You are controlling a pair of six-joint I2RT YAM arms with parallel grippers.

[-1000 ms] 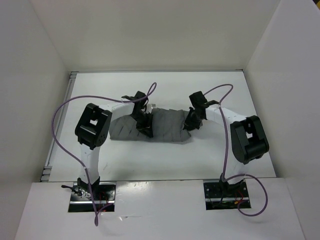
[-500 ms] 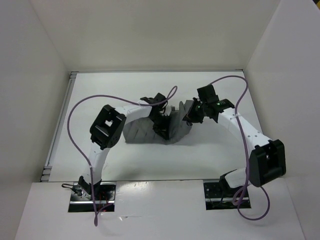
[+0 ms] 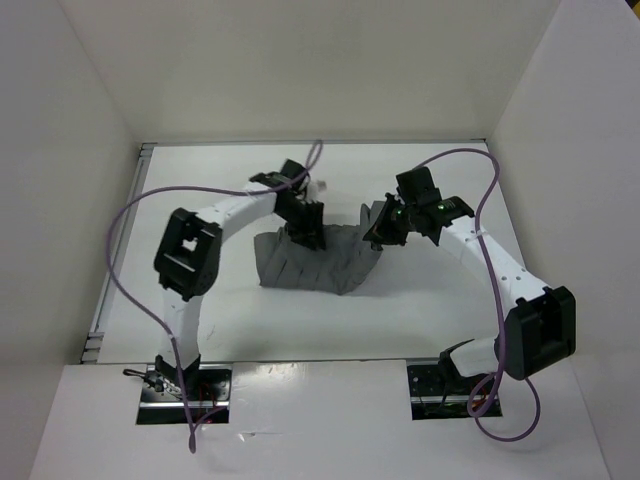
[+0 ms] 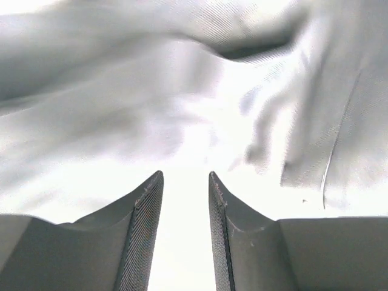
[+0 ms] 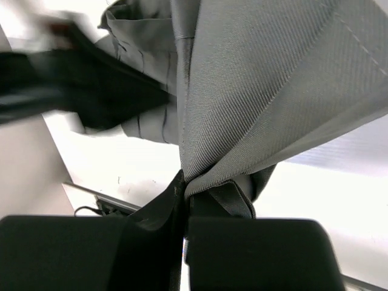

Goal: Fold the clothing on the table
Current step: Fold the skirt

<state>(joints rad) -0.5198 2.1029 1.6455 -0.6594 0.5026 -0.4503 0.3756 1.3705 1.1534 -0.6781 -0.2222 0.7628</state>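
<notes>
Top view, the clothing: the clothing (image 3: 315,260) lies bunched near the middle of the table (image 3: 200,190). Its right end is lifted off the surface and drawn in toward the centre.
Top view, left arm: the left gripper (image 3: 308,232) stands at the far edge of the clothing, near its middle. How its jaws stand cannot be told from up here.
Top view, right arm: the right gripper (image 3: 378,232) is at the raised right end, above the table.
Left wrist, grip: the jaws are parted, with a bright gap between them and nothing in it. This gripper has hold of nothing. Washed-out grey cloth fills the view just beyond the tips, too blurred to tell whether they touch it.
Right wrist, grip: the jaws are closed tight on a gathered corner of the clothing (image 5: 260,79), which fans out from the pinch. Pleats show on the far part.
Step in hand: most likely carrying the right end across to lay it over the left part — a fold across the width.
Doing it well: carry the held corner low and level so the pleats do not twist. Pull the left gripper out of the way before the flap comes down. Let go only once the edge lies flat.
Risk: the single pinched corner could drag the whole heap along — the lower layer looks loose and nothing pins it.
</notes>
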